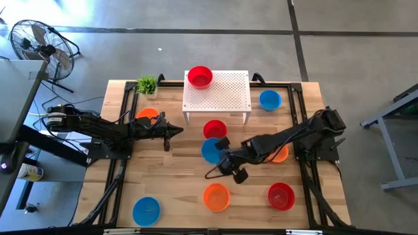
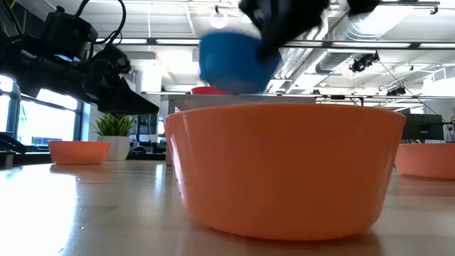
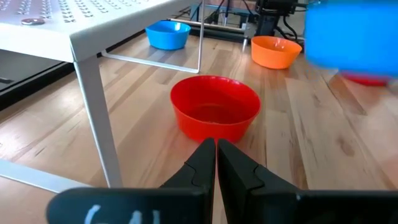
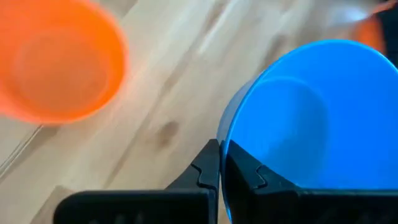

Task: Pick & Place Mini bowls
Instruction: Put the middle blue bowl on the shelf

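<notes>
Blue mini bowl [image 4: 311, 118] hangs lifted over mid-table, right gripper [image 4: 221, 163] pinched on its thin rim. Likely light, stiff, slick plastic; the rim is the only real hold, may swing. Left gripper [image 3: 216, 155] closed, empty, facing red bowl [image 3: 214, 107].

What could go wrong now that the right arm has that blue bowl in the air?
The right gripper pinches only the rim of the blue bowl, so the bowl might tilt or slip out. It hangs above the table close to the red bowl and could knock it if lowered carelessly.
</notes>
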Controlling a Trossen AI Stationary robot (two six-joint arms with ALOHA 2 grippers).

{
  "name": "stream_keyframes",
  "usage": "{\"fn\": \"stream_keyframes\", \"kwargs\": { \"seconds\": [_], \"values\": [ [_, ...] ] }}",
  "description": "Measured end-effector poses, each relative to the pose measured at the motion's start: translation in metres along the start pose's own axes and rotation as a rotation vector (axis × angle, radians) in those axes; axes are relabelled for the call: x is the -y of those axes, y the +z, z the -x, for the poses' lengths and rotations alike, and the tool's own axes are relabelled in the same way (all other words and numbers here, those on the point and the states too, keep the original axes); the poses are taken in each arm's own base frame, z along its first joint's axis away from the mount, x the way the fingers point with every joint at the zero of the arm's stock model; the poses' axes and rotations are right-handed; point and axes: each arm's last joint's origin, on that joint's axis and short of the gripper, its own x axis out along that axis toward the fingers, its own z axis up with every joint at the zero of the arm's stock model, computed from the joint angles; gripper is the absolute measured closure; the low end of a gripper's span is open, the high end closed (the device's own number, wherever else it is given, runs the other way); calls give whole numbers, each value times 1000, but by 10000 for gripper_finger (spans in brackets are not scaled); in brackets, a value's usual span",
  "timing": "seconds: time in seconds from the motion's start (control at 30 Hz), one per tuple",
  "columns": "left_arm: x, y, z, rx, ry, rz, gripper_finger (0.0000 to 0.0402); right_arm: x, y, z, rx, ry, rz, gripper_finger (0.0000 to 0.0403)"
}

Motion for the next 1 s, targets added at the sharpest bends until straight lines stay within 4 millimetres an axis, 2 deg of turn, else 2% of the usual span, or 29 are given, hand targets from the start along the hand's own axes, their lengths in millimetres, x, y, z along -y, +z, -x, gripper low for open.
{"fn": "stream_keyframes", "kwargs": {
  "seconds": [0.13,0.23,0.37,0.47,0.73,1.0],
  "values": [
    [0,0,0,1,-3,5,387,48,22,35,38,-82,-80,400],
    [0,0,0,4,-3,8,387,92,24,46,16,-114,-132,401],
    [0,0,0,5,-4,8,387,145,13,38,-66,-98,-203,401],
    [0,1,0,5,-4,8,387,175,3,23,-137,-68,-232,401],
    [0,1,0,5,-3,8,387,215,-13,-6,-231,-45,-224,401],
    [0,0,0,5,-3,8,387,229,-26,-14,-267,-60,-209,401]
  ]
}}
